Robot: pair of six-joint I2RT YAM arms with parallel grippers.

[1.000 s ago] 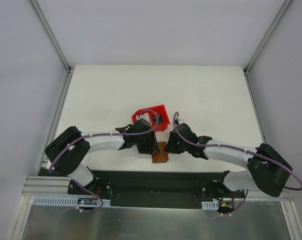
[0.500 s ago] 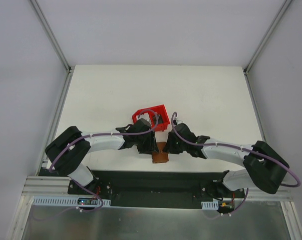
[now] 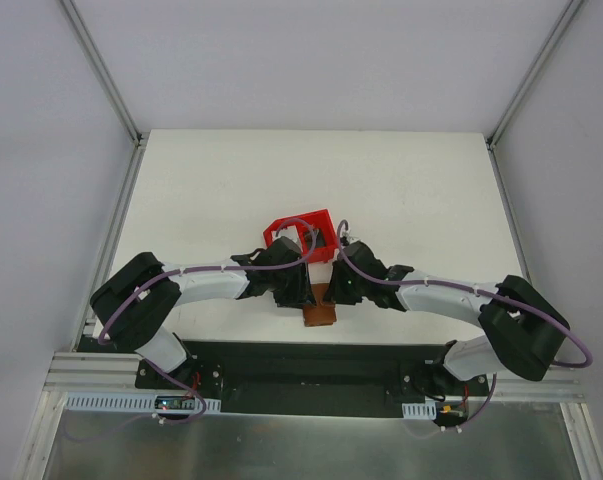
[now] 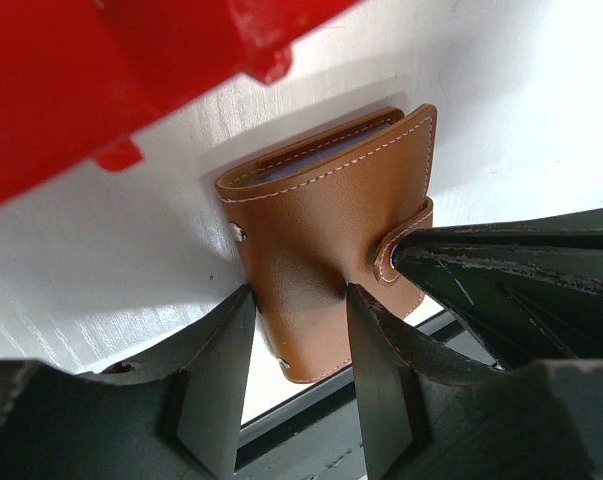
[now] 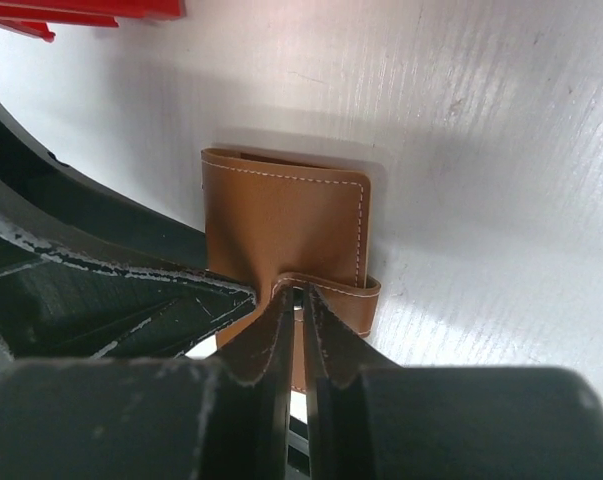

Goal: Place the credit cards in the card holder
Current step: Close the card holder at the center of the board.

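Note:
The brown card holder (image 4: 326,225) lies folded on the white table by its near edge, just below the red bin; it also shows in the top view (image 3: 321,314). A pale blue-grey card edge shows inside its far fold (image 4: 326,152); no loose credit cards are in view. My left gripper (image 4: 299,300) is open, its fingers (image 4: 216,380) straddling the holder's near part, one at its left edge and one on its face. My right gripper (image 5: 301,295) is shut on the holder's clasp strap (image 5: 326,287). In the top view both grippers (image 3: 299,292) (image 3: 334,290) meet over the holder.
The red plastic bin (image 3: 303,236) stands just behind the holder, close to both wrists. The table's near edge and black base rail (image 3: 311,365) lie right below the holder. White table (image 3: 421,190) spreads behind and to the sides.
My right arm has moved slightly leftward and its gripper has stayed shut by the holder's strap. The left arm and the holder have stayed in place.

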